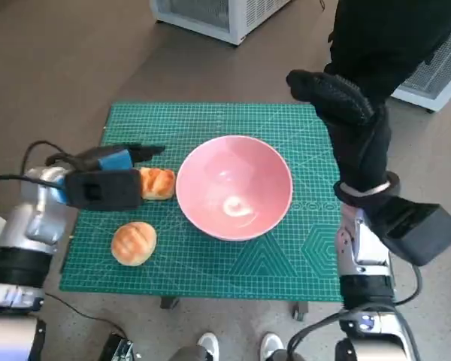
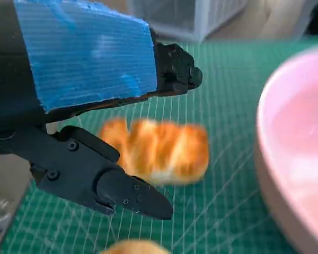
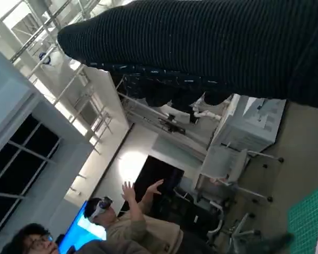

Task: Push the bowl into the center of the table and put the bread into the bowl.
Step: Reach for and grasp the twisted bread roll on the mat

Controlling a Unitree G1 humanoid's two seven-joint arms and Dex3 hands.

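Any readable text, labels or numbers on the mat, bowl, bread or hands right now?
None readable.
Green gridded cutting mat: only printed lines and angle guides, no legible numbers.
Pink round bowl, two golden bread rolls, blue-taped left hand: no markings.

No text, label, brand or number can be read anywhere; the green mat carries only grid lines.

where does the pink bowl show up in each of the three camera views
Head view: the pink bowl sits mid-table, right of the striped bread.
Left wrist view: its rim and inside fill one edge, beside the same bread.
Right wrist view: only a pale sliver at one corner, possibly the bowl; I cannot tell.
Shared landmark: the green mat.
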